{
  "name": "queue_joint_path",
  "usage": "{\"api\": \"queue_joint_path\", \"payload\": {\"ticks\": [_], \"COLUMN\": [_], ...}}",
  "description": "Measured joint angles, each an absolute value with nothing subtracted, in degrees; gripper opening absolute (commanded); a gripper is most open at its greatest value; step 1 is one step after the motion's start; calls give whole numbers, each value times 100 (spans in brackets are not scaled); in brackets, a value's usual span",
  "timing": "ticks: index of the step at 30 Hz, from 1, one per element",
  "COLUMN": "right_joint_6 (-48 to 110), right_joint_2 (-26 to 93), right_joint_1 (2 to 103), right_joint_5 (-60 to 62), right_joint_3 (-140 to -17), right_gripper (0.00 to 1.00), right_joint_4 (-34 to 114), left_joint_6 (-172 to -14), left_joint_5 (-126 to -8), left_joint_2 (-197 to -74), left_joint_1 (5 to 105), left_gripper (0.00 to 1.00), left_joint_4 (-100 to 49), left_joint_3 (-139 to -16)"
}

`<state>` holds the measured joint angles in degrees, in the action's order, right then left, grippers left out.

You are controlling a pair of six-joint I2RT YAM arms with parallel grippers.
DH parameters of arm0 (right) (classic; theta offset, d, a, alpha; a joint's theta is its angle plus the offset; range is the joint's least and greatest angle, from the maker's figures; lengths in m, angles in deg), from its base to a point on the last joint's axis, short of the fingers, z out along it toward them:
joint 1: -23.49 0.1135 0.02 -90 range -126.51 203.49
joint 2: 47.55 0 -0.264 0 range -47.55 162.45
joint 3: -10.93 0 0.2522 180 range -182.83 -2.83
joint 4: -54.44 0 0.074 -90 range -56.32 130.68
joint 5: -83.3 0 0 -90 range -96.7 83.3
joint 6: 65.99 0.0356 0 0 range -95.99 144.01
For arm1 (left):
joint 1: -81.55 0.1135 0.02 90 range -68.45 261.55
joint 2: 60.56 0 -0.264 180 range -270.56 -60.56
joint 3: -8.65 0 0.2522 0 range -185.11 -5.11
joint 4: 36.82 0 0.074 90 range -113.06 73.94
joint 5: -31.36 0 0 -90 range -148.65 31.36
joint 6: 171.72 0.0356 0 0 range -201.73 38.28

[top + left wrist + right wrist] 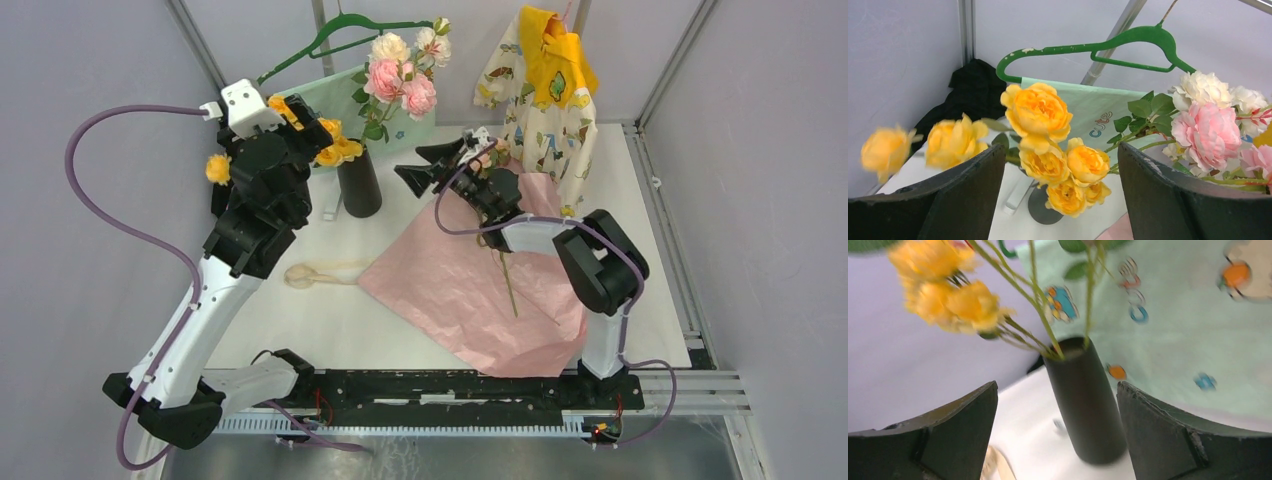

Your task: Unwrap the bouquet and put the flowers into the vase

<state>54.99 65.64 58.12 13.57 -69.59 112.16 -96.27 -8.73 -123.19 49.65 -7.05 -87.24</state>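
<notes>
Flowers (395, 75) are standing in the vase (360, 185) at eleven o'clock on the table. At its four o'clock the pink paper (470, 300) is lying unwrapped, seemingly carrying one last stem (508, 283). Left gripper (1060, 155) and right gripper (408, 163) are hovering spread wide, empty.

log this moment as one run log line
flowers: in vase | pink paper: spread open, one stem on it | left jaws: open | right jaws: open

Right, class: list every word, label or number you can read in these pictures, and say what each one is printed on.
"cute": on the mint-green cloth hanging from the green hanger.
The same print in the right wrist view is too blurred to read.
No other words or numbers can be read.
</notes>
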Motion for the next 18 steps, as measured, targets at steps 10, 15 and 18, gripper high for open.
{"api": "queue_joint_path", "payload": {"ticks": [10,15,18], "right_joint_6": [4172,3593,3403], "right_joint_2": [4809,4702,5211], "right_joint_1": [5609,5552,5469], "right_joint_5": [441,-514,-752], "right_joint_3": [-5587,-6185,-6988], "right_gripper": [60,49,47], "right_joint_4": [8519,6665,5704], "left_joint_6": [-9627,-9664,-9732], "left_joint_5": [-902,-959,-1064], "left_joint_2": [-12251,-12011,-11932], "left_joint_1": [4965,4963,4965], "left_gripper": [88,88,88], "left_joint_4": [-681,-679,-626], "left_joint_3": [-8787,-8787,-8846]}}
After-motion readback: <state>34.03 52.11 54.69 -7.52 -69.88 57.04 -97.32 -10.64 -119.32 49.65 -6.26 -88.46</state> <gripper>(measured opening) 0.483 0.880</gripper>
